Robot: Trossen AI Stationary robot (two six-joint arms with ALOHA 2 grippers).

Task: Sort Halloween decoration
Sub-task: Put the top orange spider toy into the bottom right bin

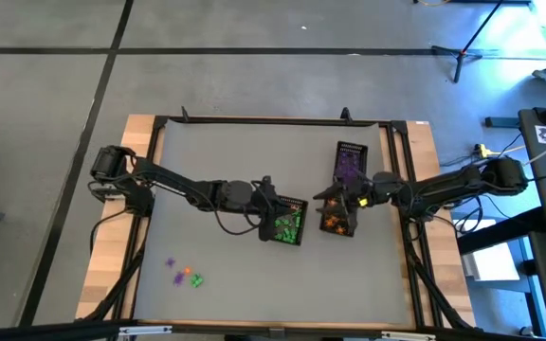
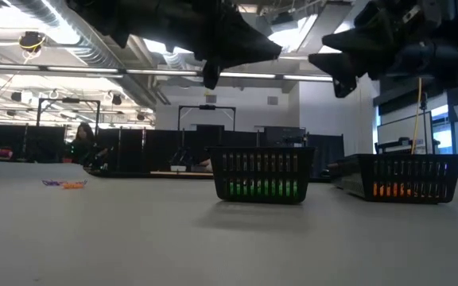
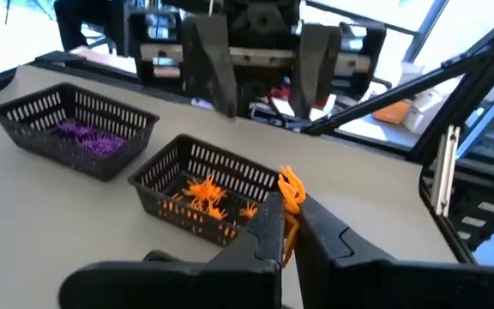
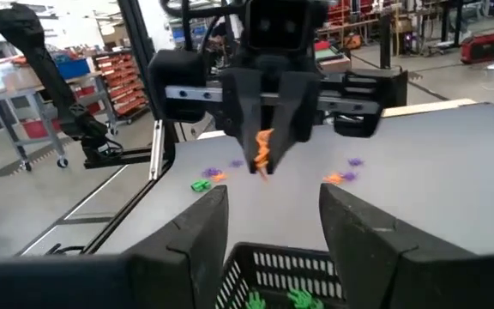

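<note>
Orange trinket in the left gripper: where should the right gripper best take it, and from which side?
Probably its free end, which sticks out past the fingertips of the left gripper, approached head-on. The orange trinket is thin and pinched lower down, and the open right gripper faces it.
</note>
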